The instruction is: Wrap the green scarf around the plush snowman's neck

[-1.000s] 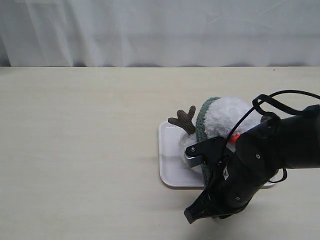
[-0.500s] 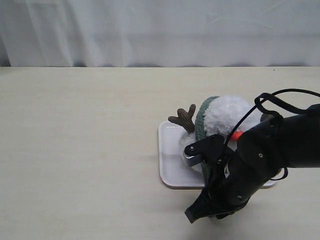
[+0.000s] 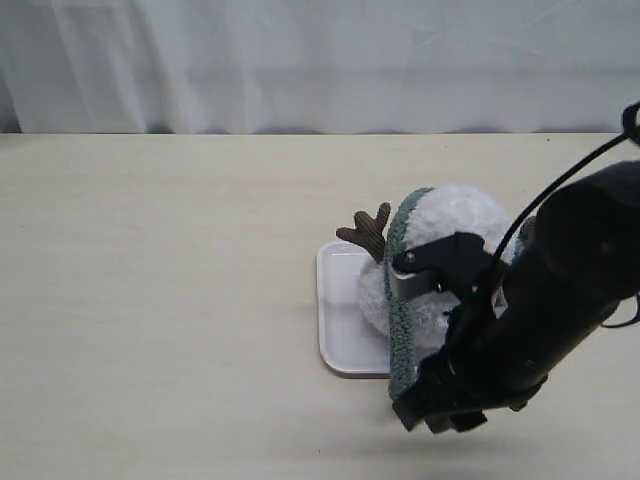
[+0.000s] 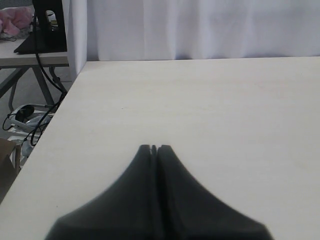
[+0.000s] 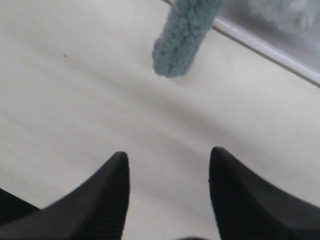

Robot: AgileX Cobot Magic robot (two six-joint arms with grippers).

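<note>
Now the right claw [image 5: 167, 160] has sprung apart, releasing the green scarf [image 3: 404, 330], whose loose end trails off the white tray [image 3: 338, 320] onto the table [image 3: 150, 300] toward six o'clock; its band curves round the plush snowman [image 3: 455, 215] between head and body. The left claw [image 4: 155, 148] rests pressed together, well apart. The right arm hides the snowman's four o'clock side

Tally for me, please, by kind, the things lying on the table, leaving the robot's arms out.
plush snowman: 1
green scarf: 1
tray: 1
Total: 3
</note>
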